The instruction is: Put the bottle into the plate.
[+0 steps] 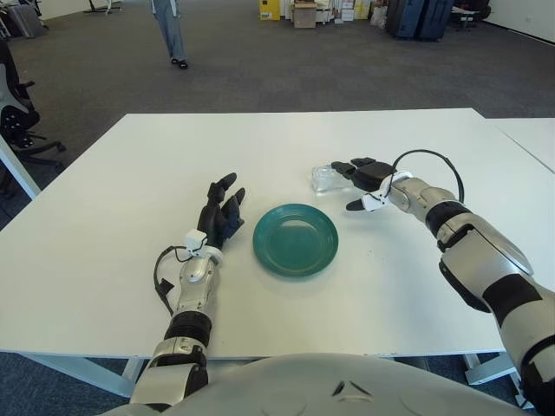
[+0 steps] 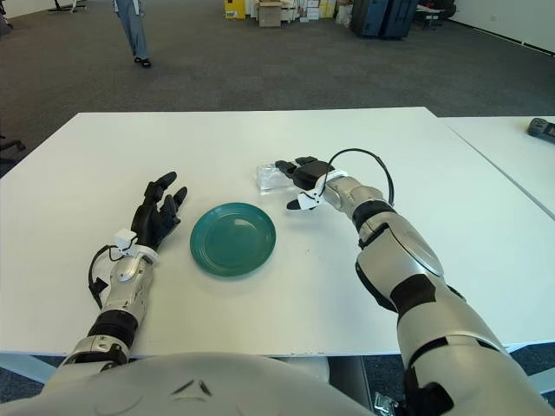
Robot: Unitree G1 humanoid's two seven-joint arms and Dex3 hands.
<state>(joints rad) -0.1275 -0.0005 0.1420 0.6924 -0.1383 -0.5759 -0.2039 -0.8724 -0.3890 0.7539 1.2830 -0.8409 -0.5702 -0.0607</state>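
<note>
You have a broad white counter in front of you, with the green plate lying near its middle, bare and ready. Your left hand hovers over the counter just beside the plate's left edge, fingers spread and holding nothing; leave it parked there.

Your right hand is at work behind and to the right of the plate, reaching toward the bottle. That bottle is small, clear and lying on its side on the counter, near the plate's far rim but apart from it. The dark fingers sit over its right end, while the light thumb points out below, so the hand looks loosely open around it, not clamped.

To do this step well, settle the fingers further along the body before you close, so the bottle cannot roll or squirt out leftward. Bring the thumb in against the near side, squeeze gently, then lift clear of the counter before you travel to the plate.

You cannot tell whether the fingers actually touch the bottle; its clear body blurs against the white surface, and its cap end is hard to make out.
</note>
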